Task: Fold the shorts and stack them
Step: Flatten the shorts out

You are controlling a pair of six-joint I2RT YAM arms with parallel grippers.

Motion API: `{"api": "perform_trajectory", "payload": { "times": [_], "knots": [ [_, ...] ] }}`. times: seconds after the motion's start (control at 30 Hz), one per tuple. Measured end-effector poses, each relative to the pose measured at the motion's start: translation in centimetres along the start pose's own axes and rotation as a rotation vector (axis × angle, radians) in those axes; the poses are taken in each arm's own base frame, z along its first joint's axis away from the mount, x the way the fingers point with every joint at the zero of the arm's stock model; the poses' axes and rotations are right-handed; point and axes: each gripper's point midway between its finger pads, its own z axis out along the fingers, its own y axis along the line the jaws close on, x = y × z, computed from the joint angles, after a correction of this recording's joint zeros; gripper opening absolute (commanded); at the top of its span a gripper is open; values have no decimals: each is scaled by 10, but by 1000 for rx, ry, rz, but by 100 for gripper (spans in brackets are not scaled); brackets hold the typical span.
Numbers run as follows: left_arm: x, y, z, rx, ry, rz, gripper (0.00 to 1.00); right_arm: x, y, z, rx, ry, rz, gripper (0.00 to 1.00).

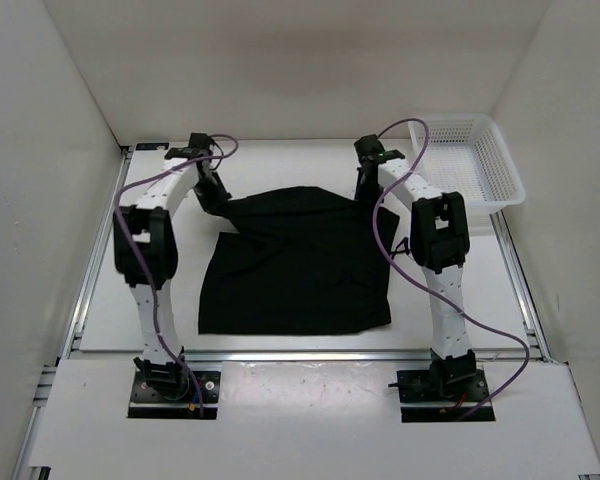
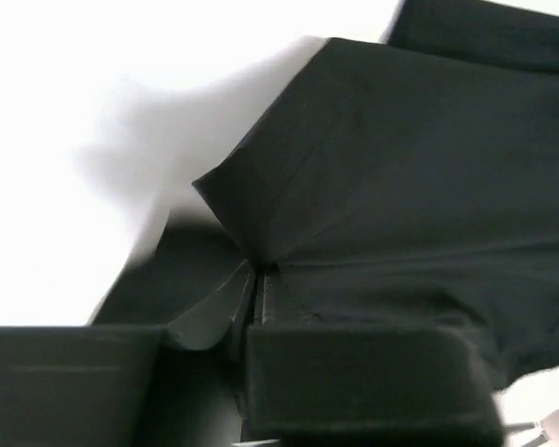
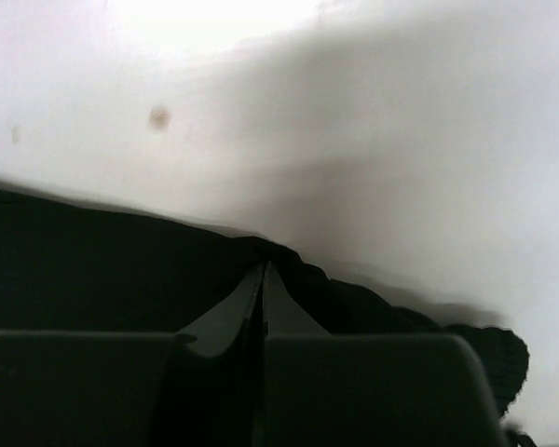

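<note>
Shorts (image 1: 300, 265) of plain black soft cloth lie spread at the middle of the white table (image 1: 310, 165). The left gripper (image 2: 254, 275) is clamped on their far left corner, and the right gripper (image 3: 264, 270) is pinched on the far right edge. The first fold seems to be starting. Next, the left gripper should let go of its corner and grip it again.
</note>
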Motion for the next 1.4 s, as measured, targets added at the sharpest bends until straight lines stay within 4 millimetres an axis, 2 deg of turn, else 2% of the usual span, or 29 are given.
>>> {"api": "perform_trajectory", "payload": {
  "times": [0.03,0.07,0.13,0.17,0.23,0.3,0.4,0.43,0.5,0.57,0.67,0.73,0.8,0.93,0.97,1.07,1.17,1.23,1.3,1.4],
  "knots": [
    [5,5,-14,-1,-8,-6,64,7,3,-2,2,7,-17,0],
    [7,9,-29,-3,-28,-10,77,15,7,-5,4,12,-38,0],
    [6,10,-55,2,-77,-16,96,27,14,-8,11,21,-77,0],
    [1,9,-67,7,-110,-10,98,30,18,-10,12,17,-92,0],
    [-16,0,-85,15,-167,4,86,34,22,-11,7,17,-107,0],
    [-42,-17,-96,28,-227,30,66,34,23,-11,6,14,-109,0],
    [-89,-55,-93,65,-318,80,59,33,21,-11,8,11,-108,0],
    [-99,-67,-86,78,-334,98,59,32,21,-11,10,11,-108,0],
    [-112,-87,-62,103,-350,133,65,32,20,-11,11,10,-109,0],
    [-106,-91,-27,92,-303,152,78,31,20,-11,10,10,-111,0],
    [-87,-90,28,66,-206,172,84,28,22,-13,6,3,-110,0],
    [-75,-87,57,51,-156,186,85,27,23,-14,2,0,-109,0],
    [-64,-85,78,35,-118,205,85,27,23,-14,1,0,-109,0],
    [-60,-93,77,41,-124,239,81,27,23,-14,2,0,-109,0],
    [-56,-94,78,39,-119,250,77,27,23,-14,2,0,-109,0],
    [-44,-88,82,8,-83,279,65,26,23,-15,3,-1,-109,0],
    [-32,-83,83,-19,-48,311,64,25,23,-15,4,-5,-108,0],
    [-26,-80,80,-34,-31,323,41,24,23,-15,5,-6,-108,0],
    [-19,-76,80,-52,-7,335,10,24,23,-15,7,-7,-108,0],
    [-13,-74,78,-59,10,361,10,24,22,-15,11,-9,-107,0]
  ]
}}
